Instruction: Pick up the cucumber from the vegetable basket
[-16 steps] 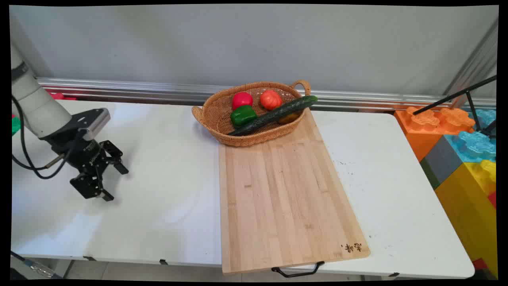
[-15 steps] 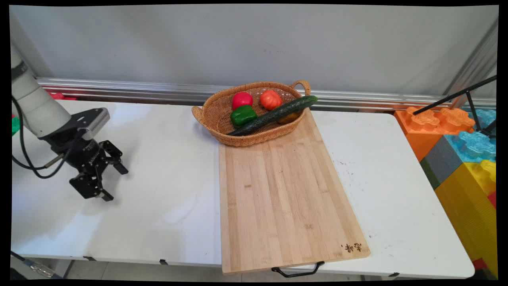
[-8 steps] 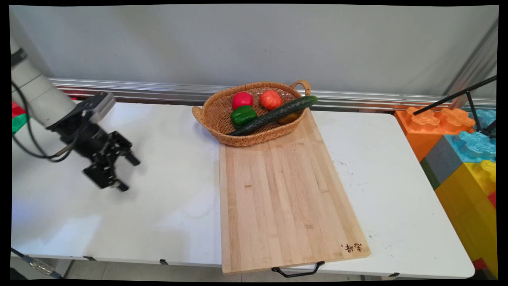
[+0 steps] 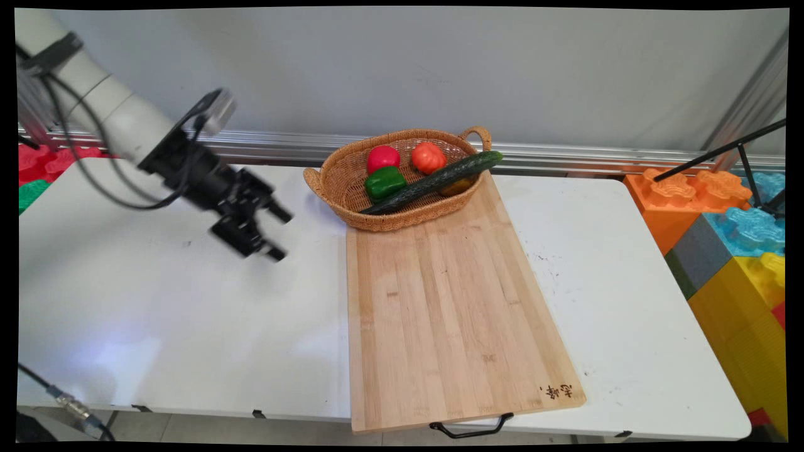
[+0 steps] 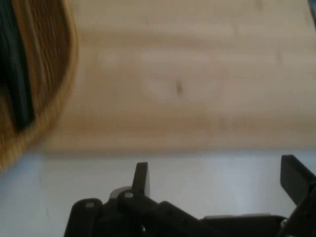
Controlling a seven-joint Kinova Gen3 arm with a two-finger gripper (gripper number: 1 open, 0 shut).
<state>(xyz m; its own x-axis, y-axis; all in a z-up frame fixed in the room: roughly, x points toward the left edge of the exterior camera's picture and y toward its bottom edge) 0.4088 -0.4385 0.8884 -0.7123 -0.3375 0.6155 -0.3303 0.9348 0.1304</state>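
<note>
Hung over bare table (image 4: 188, 314) as the gripper (image 4: 281, 237), fingers (image 5: 140, 177) spread wide with nothing between them and nothing touched. Faced the cutting board (image 4: 452, 301), whose pale edge lay just ahead of the fingertips. Saw the wicker basket (image 4: 408, 220) ahead and off to the hand's left, near but apart, resting partly on the board's far end. Held in the basket a long dark cucumber (image 4: 433, 179), probably too long to lie flat, so propped aslant with one end over the rim, beside a green pepper (image 4: 384, 182), a red pepper (image 4: 383, 157) and a tomato (image 4: 428, 157).
</note>
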